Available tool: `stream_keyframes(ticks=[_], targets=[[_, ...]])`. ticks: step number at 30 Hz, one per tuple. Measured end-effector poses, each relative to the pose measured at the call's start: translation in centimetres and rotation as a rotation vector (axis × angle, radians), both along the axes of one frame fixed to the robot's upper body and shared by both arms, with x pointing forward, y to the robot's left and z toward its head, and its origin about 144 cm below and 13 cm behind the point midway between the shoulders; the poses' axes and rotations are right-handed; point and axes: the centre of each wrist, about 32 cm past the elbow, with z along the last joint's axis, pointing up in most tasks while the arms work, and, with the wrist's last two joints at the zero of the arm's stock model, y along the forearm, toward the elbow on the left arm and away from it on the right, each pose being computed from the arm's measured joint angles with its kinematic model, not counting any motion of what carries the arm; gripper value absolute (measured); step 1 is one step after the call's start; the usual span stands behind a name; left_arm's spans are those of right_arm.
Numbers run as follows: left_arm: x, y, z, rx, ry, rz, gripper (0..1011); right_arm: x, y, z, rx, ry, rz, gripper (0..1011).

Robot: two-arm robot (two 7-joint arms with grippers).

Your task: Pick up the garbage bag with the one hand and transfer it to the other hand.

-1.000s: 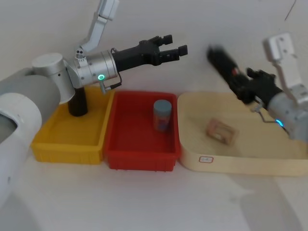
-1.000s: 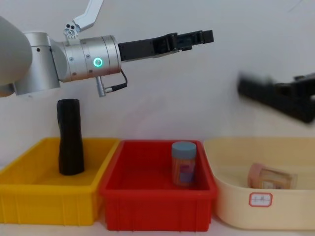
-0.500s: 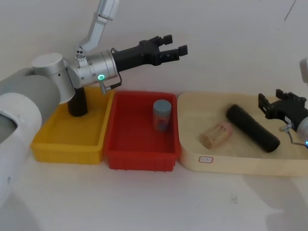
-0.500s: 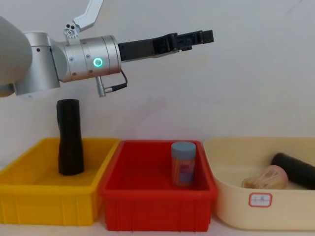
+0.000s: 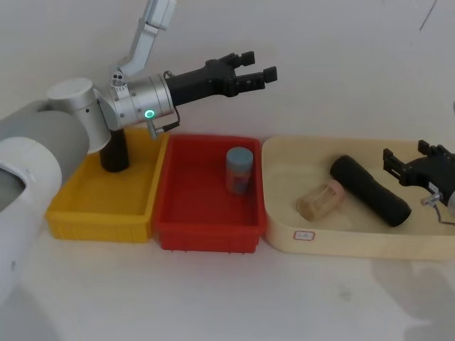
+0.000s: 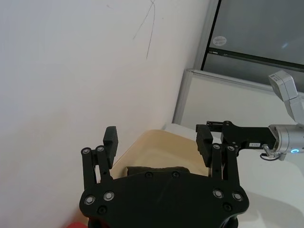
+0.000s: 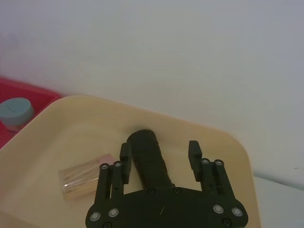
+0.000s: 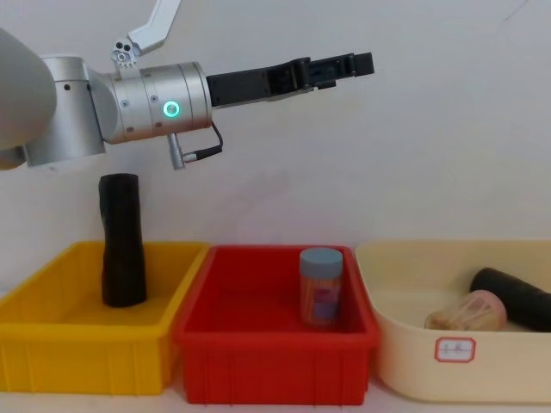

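The garbage bag (image 5: 370, 190) lies on its side in the cream tray (image 5: 355, 241) at the desk's right end. Its long axis runs diagonally, one end toward the back wall and the tray's middle, the other toward the right edge. No label shows on it. A second black roll (image 5: 114, 149) stands upright in the back corner of the yellow bin (image 5: 99, 213) at the left end.

The right pincer (image 5: 412, 165), on the blue-ringed arm, sits at the tray's right side just beyond the bag's outer end, fingers spread and holding nothing. The right wrist view looks along the bag (image 7: 148, 159), which shows between the open fingers, and catches the toothpick jar (image 7: 80, 180) lying beside it. The left pincer (image 5: 256, 65), on the green-ringed arm, hangs high above the red bin (image 5: 206, 234), open and empty.

The chest view gives a side profile: one capped jar (image 8: 321, 286) standing in the red bin. Three containers, two black rolls, two jars in all.
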Motion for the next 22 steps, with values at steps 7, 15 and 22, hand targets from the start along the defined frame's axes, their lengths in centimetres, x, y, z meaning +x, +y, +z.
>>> stream_keyframes(ticks=[7, 15, 22], targets=[[0.00, 0.00, 0.00, 0.000, 0.000, 0.000, 1000, -0.23, -0.19, -0.13, 0.001, 0.002, 0.001, 913], [0.00, 0.00, 0.00, 0.000, 0.000, 0.000, 1000, -0.38, -0.31, -0.21, 0.003, 0.004, 0.002, 1001], [0.00, 0.00, 0.00, 0.000, 0.000, 0.000, 1000, -0.45, -0.35, -0.23, 0.004, 0.004, 0.002, 1001]])
